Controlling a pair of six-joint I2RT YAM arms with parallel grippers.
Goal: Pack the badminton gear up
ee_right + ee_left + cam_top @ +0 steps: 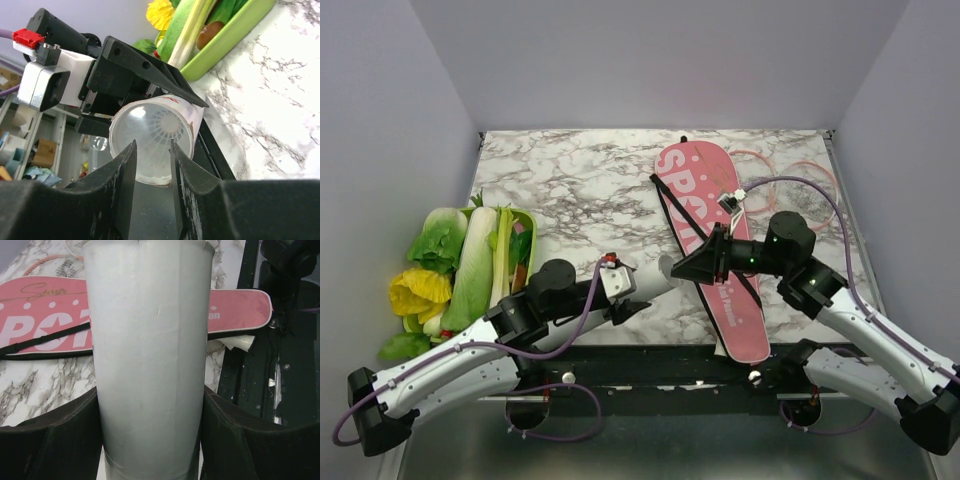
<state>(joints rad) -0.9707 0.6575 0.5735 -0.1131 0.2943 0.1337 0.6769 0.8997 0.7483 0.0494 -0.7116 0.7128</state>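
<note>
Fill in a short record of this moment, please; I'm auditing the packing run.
left gripper: shut on white cylindrical tube, its open end towards the other arm
right gripper: jaws parted at the tube's mouth
tube contents: one white mesh shuttlecock visible inside
pink "SPORT" racket cover: flat on marble table, partly under the right arm

Overhead view, left of frame: a green tray (529,218) sits at the left edge of the white, grey-veined marble surface (580,190) and is heaped with leafy vegetables. These are a yellow leafy head (418,292) at lower left, a pale cabbage (475,268) at centre and a green lettuce (438,243) above. Plain pale walls (650,60) enclose three sides. A black strip (660,362) borders the surface along the bottom. Right wrist view, lower left: blurred shelves holding cardboard boxes (44,150).
</note>
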